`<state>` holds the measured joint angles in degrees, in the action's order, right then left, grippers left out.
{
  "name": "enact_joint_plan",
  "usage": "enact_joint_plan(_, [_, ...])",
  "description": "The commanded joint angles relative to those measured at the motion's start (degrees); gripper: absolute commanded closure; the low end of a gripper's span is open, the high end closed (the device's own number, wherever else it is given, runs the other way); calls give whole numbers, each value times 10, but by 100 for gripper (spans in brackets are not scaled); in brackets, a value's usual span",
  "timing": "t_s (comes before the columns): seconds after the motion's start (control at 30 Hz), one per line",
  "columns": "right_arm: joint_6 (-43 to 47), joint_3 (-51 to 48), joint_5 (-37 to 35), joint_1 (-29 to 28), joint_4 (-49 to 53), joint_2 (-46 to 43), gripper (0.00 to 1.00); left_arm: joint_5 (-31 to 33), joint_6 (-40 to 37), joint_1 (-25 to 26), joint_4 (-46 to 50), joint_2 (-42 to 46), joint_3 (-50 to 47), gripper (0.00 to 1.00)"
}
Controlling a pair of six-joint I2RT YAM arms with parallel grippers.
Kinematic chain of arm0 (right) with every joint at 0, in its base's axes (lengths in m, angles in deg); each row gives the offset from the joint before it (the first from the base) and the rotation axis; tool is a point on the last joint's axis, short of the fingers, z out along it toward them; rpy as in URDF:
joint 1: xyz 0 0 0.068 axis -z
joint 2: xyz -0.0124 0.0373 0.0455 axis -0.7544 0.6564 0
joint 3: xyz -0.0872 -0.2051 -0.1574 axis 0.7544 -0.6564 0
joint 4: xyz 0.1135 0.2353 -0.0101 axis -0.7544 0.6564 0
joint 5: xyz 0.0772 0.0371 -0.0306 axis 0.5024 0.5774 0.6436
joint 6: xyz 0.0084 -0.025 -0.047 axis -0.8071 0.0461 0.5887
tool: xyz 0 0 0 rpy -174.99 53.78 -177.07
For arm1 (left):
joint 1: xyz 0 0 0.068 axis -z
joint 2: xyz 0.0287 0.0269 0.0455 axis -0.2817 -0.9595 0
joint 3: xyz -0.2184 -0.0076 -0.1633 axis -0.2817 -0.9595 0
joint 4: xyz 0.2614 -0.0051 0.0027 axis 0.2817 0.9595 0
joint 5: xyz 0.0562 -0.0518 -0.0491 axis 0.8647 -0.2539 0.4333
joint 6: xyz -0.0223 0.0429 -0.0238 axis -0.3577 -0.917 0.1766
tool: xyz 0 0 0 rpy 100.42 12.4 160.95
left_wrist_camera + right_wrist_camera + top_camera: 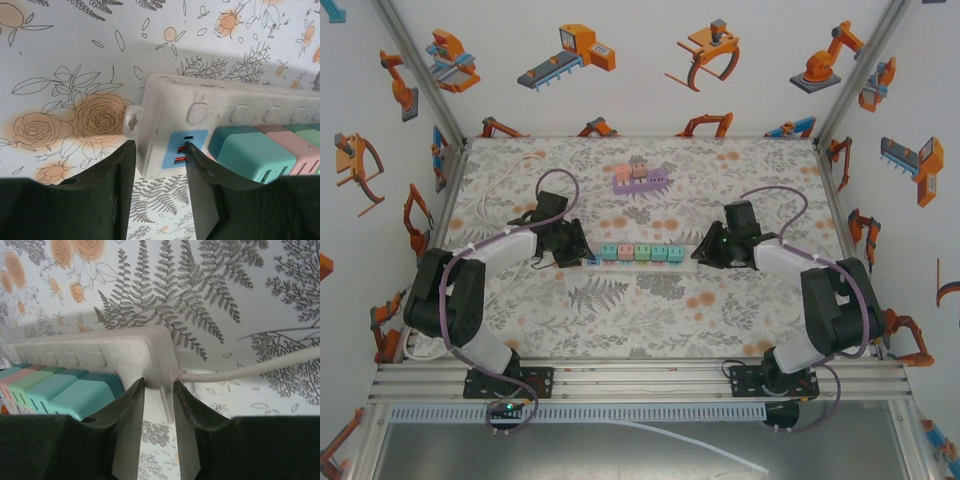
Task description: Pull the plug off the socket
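Floral tablecloth point(650, 320); white matte plastic strip point(225, 105), boxy pastel plugs point(255, 155); left claw point(160, 150), right claw point(159, 385) straddle ends, grip unclear.

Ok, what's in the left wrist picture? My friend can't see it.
Two dark fingers straddle the end of a white power strip, by its empty blue socket. A teal plug and a pink plug sit further right.

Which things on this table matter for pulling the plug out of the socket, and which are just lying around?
For the job:
- power strip
- coloured plugs seated in it
- left gripper at one end of the strip
- right gripper at the cord end

Lying about:
- purple power strip at the back
- white cable at the back left
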<state>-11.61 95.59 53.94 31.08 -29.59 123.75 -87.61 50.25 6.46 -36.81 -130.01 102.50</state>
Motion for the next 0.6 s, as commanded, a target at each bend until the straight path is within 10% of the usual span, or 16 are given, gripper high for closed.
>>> enact_joint_plan(0.0, [27,39,-23,-6,74,-37,63,-5,-1,-1,28,18,-13,55])
enact_joint_plan(0.33, [302,127,-13,-6,26,-127,44,14,-41,-6,55,96,8,43])
enact_joint_plan(0.57, [655,99,183,-19,-19,-132,36,22,-112,-5,73,96,16,42])
